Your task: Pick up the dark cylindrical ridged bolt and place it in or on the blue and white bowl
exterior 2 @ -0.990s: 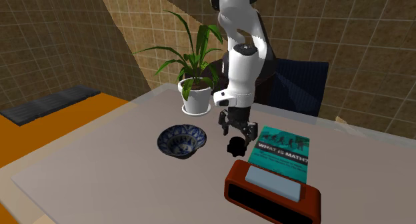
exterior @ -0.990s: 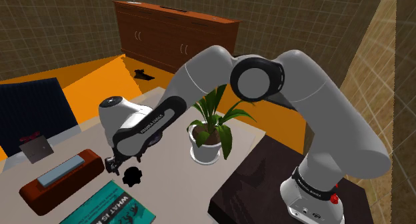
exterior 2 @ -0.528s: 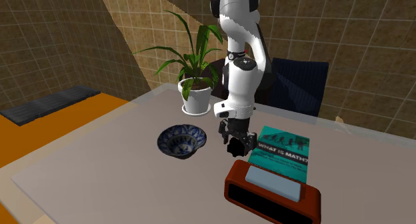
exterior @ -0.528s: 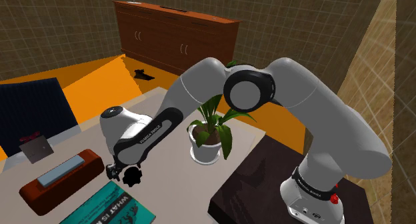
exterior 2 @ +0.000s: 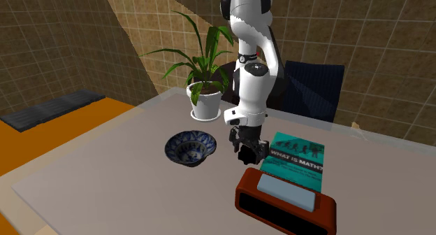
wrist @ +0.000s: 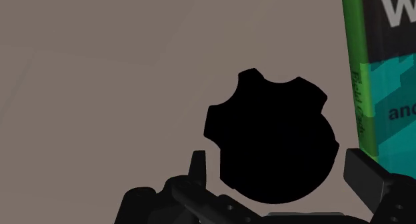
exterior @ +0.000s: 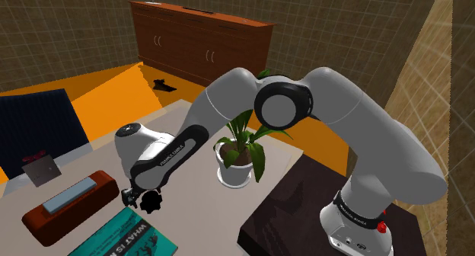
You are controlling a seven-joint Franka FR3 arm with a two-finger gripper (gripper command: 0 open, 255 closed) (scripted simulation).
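Observation:
The dark ridged bolt [wrist: 270,136] stands on the grey table [exterior 2: 105,191], close to the edge of a teal book [exterior 2: 293,155]. My gripper [wrist: 280,173] is lowered over the bolt and open, one finger on each side. One finger [wrist: 199,166] sits at the bolt's rim, and the other finger [wrist: 363,173] stands a small gap away. In the shoulder view the bolt [exterior: 151,202] shows just under the gripper [exterior: 141,197]. The blue and white bowl [exterior 2: 190,147] rests upright on the table, a short way toward the second exterior view's left of the gripper [exterior 2: 248,151].
A brown box with a grey top [exterior 2: 285,197] lies near the book on the side away from the plant. A potted plant [exterior 2: 206,94] stands behind the bowl, near the arm. The teal book [exterior: 125,235] lies at the shoulder view's bottom edge.
Over the last second the gripper came down from above the bolt until its fingers stood around it. In the last half second it barely moved. The bolt has not shifted.

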